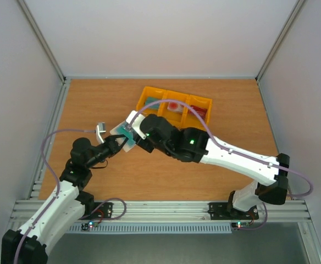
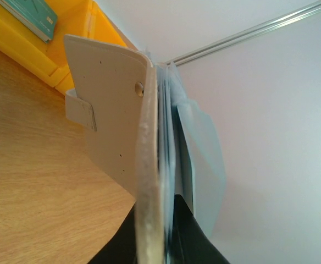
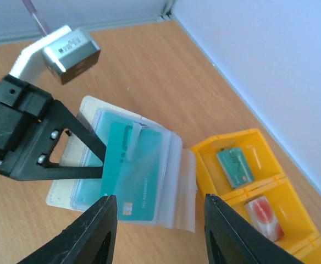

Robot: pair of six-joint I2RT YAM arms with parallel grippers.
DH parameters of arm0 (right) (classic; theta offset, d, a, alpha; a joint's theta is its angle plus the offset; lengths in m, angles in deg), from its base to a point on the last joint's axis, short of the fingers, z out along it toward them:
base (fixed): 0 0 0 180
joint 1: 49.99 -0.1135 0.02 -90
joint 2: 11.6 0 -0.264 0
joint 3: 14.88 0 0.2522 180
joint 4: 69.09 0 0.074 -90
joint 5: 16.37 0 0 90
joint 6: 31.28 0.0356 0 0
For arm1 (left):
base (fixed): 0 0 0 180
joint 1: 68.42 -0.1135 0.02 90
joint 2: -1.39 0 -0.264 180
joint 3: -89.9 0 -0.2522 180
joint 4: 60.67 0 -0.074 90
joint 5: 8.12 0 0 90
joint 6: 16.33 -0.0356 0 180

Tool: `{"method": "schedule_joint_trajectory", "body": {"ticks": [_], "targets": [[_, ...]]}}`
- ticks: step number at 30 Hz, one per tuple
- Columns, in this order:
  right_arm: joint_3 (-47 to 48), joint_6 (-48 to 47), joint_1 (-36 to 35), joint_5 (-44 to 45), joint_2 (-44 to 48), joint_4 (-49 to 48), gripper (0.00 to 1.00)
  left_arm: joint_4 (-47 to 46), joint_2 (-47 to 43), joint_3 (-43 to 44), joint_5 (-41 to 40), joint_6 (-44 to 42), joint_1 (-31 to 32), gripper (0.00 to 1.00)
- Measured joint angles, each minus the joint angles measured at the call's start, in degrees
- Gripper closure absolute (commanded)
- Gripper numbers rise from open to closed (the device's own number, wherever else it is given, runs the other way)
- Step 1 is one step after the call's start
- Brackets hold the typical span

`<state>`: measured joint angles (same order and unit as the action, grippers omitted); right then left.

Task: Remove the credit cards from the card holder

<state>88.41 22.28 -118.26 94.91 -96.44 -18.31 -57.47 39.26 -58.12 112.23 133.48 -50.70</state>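
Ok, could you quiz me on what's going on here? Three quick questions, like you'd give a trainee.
1. True or false: the left jaws are shut on the holder.
2. What colour is the card showing in the open holder? A) teal B) black C) purple
3. Fill in: the ___ jaws stand open above the holder.

Key: 1 true; 2 A; 3 right.
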Motion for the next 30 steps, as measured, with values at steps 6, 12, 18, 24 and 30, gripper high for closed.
{"method": "schedule_joint_trajectory", "body": {"ticks": [6,12,18,24,30], "targets": [[3.1,-5.2,-4.7,12.4,-9.7,2.5,0.6,0.0,0.0,0.0,0.1,0.0,0.0,1.0],[-0.8,-16.3,-7.2,18.8,-14.5,-0.9,0.66,0.0,0.0,0.0,0.1,0.0,0.0,1.0],[-8.0,-28.5,-7.4,20.6,-13.7,-11.6,0.66,0.0,0.1,0.0,0.1,0.0,0.0,1.0],[-12.8,-37.2,-7.5,20.8,-12.8,-19.2,0.66,1.6,0.9,0.0,-0.5,-0.1,0.0,1.0],[-13.2,-43.3,-7.0,21.0,-12.9,-23.9,0.6,1.3,0.9,0.0,-0.3,-0.1,0.1,1.0]]}}
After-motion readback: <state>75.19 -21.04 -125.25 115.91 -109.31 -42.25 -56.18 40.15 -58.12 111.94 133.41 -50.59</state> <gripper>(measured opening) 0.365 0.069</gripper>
